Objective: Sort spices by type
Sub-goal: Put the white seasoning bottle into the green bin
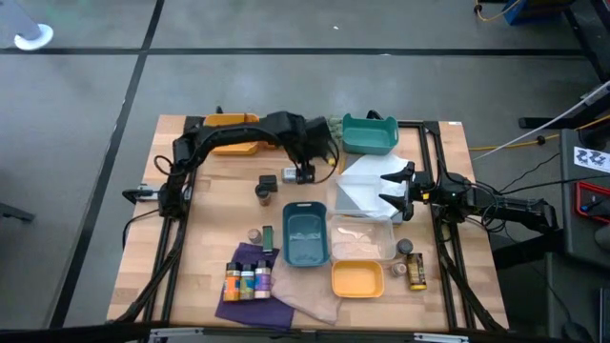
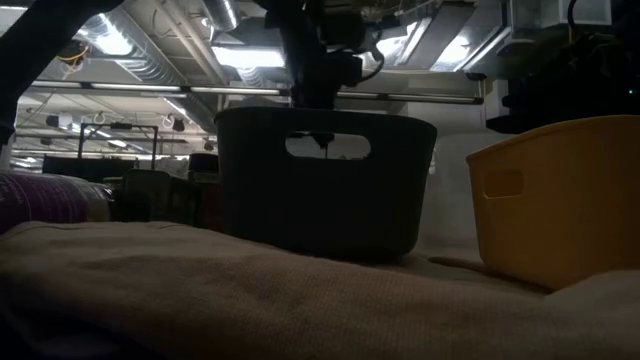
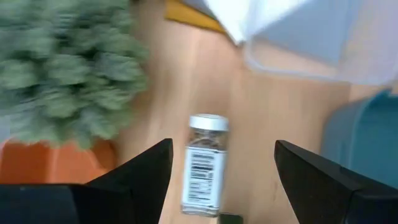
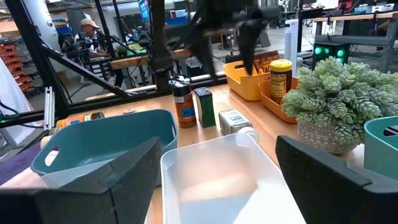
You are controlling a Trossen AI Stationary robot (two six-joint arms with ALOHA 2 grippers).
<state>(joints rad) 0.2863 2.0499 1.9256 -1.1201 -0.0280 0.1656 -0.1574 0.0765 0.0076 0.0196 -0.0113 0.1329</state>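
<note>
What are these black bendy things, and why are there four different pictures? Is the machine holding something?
They are two robot arms, each ending in a two-finger gripper. One picture looks straight down on the wooden table, one sits level with the tabletop, and two come from cameras on the arms' wrists. The left gripper hangs open over a small clear white-lidded jar lying on its side, next to a green spiky plant. The right gripper is open too, beside a clear plastic tray. Neither holds anything. On the table are coloured trays, such as the teal tray, a purple cloth and little spice jars to sort.
</note>
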